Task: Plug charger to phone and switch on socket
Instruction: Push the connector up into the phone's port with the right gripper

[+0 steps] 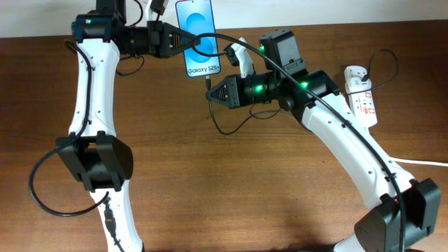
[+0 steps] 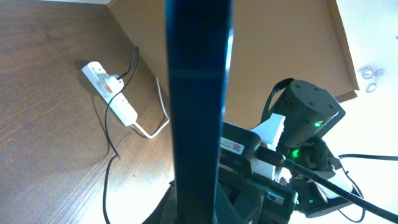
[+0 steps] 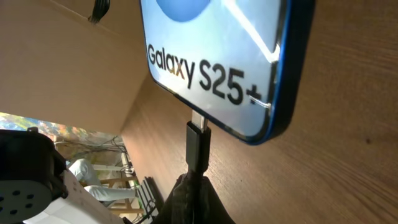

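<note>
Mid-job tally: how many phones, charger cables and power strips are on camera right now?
phone: 1
charger: 1
socket: 1
Total: 3

**A:** How is the overhead view lit?

**B:** Brightly and evenly, from above. The brown table (image 1: 210,182) carries only soft, faint shadows beside the left arm (image 1: 87,91) and the right arm (image 1: 350,140). The wall (image 1: 350,10) beyond the table's far edge is washed out to near white. Small green lights (image 1: 257,89) glow on the right arm. Focus is sharp throughout.

**A:** And the left wrist view?

**B:** The phone (image 2: 196,93) is a dark, blurred bar down the middle, too close to focus, with a pale sheen on its right side. The socket (image 2: 112,93) behind it is crisp.

**A:** The right wrist view?

**B:** White glare streaks cross the phone's bright screen. The charger (image 3: 198,146) is a dark, soft shape, while the wood grain on the right is sharp.
</note>
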